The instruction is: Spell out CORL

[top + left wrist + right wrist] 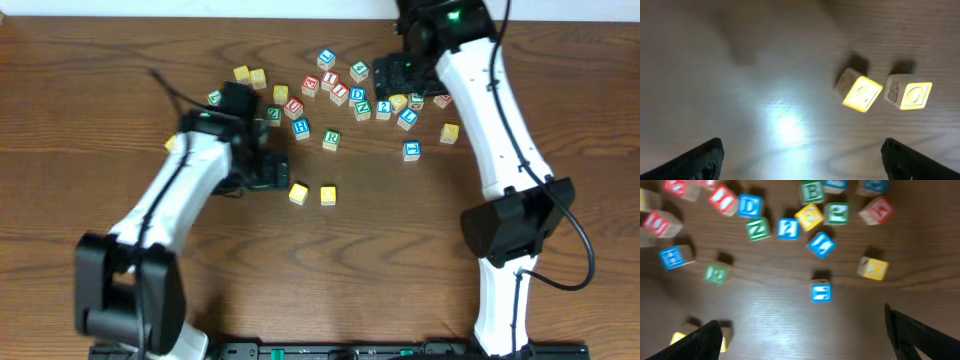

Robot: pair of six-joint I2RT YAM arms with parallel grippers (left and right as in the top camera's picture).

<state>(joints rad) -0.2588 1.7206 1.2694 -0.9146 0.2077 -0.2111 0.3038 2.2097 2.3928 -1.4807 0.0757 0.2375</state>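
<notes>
Two yellow letter blocks lie side by side on the brown table, one (298, 193) left of the other (328, 195). In the left wrist view they show as a tilted block (862, 92) and a straight one (910, 95), each with a round letter. My left gripper (268, 178) is open and empty just left of them; its fingers (800, 152) are spread over bare wood. My right gripper (397, 72) is open and empty over the block cluster at the back; its fingers (802, 327) are spread. A green R block (331, 138) (715, 273) lies apart from the cluster.
Several red, blue, green and yellow letter blocks (350, 90) are scattered across the back middle of the table. A blue block (411, 150) (821, 291) and a yellow block (450, 132) (873, 268) lie apart at the right. The table's back edge (300, 3) is close behind the cluster.
</notes>
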